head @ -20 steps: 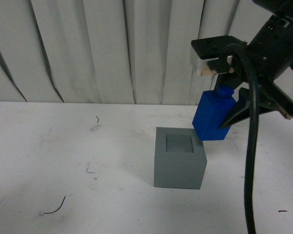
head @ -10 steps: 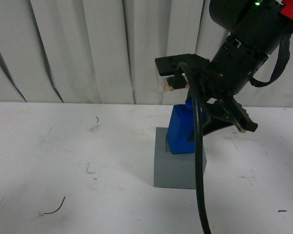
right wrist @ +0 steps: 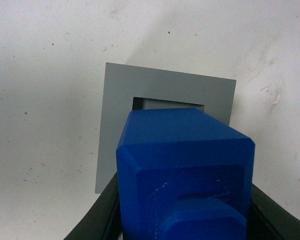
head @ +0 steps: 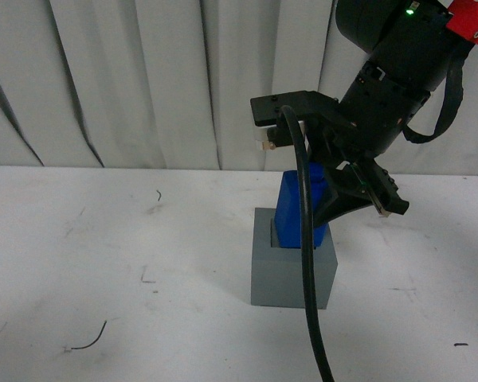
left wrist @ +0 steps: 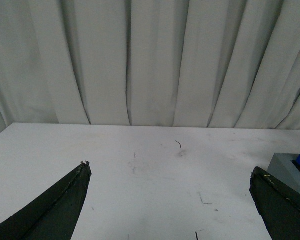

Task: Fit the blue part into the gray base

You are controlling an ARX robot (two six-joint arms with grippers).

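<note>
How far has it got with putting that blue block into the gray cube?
Done: the blue block is off the table, gripped by the right pincer. In hand: its lower end looks to be at the square hollow of the gray cube, leaning, with most of it above the rim. Left to do: push it fully down and let go. The left pincer is open and idle.

The right arm [head: 390,64] is matte black: a thick round barrel with a small green light [head: 409,11] and a red band [head: 470,20] near its top. A flat black bracket [head: 291,107] carries a pale fitting [head: 264,146]. A thick black cable [head: 307,263] hangs in front. A thinner black lead [head: 454,83] loops beside the barrel. The left gripper [left wrist: 170,169] has dark, tapered jaws with scuffed tips.
</note>
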